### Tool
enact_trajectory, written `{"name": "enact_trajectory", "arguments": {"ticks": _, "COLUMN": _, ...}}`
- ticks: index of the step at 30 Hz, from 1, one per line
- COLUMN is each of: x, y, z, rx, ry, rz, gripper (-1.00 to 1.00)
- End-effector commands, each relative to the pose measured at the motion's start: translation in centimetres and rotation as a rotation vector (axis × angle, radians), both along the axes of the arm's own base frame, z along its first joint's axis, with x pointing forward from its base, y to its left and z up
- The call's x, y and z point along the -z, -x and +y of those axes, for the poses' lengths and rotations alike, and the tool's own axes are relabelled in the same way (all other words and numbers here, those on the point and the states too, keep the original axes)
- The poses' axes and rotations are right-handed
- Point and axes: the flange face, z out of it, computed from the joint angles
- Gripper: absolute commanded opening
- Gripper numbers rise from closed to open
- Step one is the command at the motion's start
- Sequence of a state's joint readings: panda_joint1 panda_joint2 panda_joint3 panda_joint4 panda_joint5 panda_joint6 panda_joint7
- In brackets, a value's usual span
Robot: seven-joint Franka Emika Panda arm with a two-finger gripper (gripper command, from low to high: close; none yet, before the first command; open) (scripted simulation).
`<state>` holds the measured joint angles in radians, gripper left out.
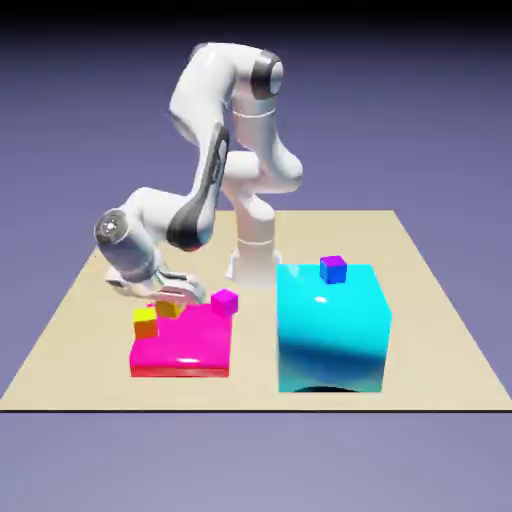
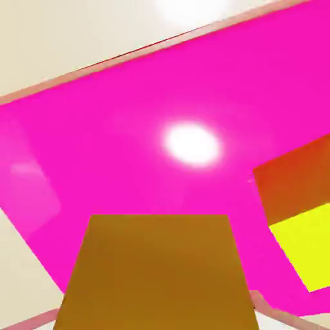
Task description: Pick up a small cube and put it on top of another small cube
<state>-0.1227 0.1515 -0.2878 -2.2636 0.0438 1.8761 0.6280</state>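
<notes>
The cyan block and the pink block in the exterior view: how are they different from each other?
The cyan block is tall and bulky, while the pink block is low and flat. The cyan block carries one small blue-purple cube on its top; the pink block has several small cubes on or near it. The cyan block stands at the exterior view's right, the pink block at its left. Both rest on the table.

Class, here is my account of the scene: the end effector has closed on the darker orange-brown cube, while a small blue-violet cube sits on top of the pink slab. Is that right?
One part is wrong: the exterior view shows the small blue-violet cube on top of the large cyan block, not the pink slab. The rest stands.
</notes>
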Motion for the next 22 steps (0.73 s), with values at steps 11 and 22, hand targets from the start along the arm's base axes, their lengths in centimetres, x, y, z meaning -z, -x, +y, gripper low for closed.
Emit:
{"name": "enact_trajectory", "arguments": {"ticks": 11, "x": -2.2, "y": 8.7, "z": 8.5, "rx": -0.001, "ry": 0.082, "rz": -0.028, "gripper": -1.00}}
{"name": "enact_trajectory", "arguments": {"ticks": 22, "x": 1.9, "y": 10.1, "z": 8.9, "rx": 0.020, "ry": 0.077, "rz": -0.027, "gripper": 1.00}}
